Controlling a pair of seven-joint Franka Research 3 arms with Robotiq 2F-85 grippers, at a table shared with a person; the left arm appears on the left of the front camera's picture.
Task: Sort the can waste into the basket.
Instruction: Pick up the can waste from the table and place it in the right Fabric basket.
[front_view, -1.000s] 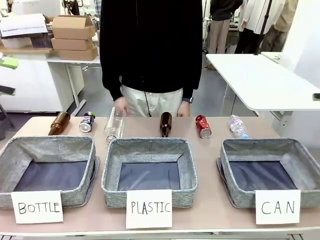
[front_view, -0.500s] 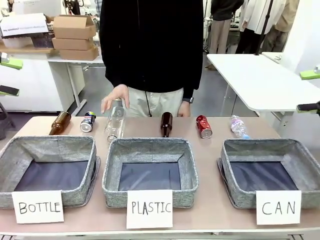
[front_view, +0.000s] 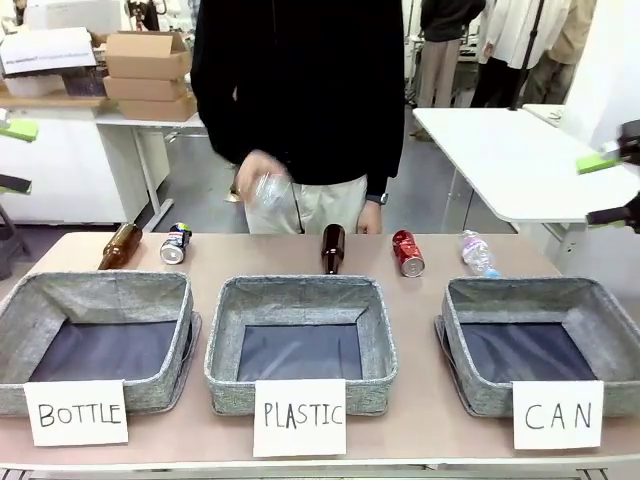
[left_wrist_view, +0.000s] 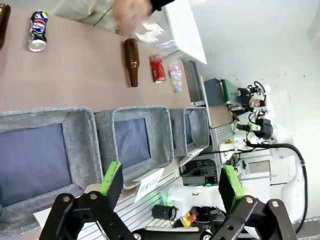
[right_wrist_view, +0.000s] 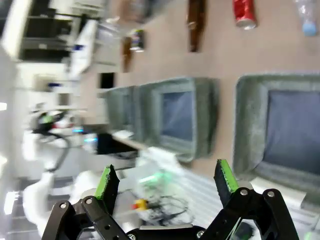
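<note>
Lying flat in the far row on the table (front_view: 418, 330), maybe so as not to tip: red can (front_view: 407, 253) at 11 o'clock from the CAN basket (front_view: 520, 288), near but apart; blue can (front_view: 175, 243) well apart at 10 o'clock, behind the BOTTLE basket (front_view: 100, 285). Nothing in the CAN basket yet.

Held up high at the sides, left gripper (left_wrist_view: 170, 175) and right gripper (right_wrist_view: 167, 177), both spread wide, holding nothing. Probably leaving room for the person's hand (front_view: 255, 178) lifting a clear bottle (front_view: 270, 190) at 12 o'clock.

Red can: long way from 11 to 5 o'clock, silver end at 5. Blue can: from 1 to 7, silver end at 7.
</note>
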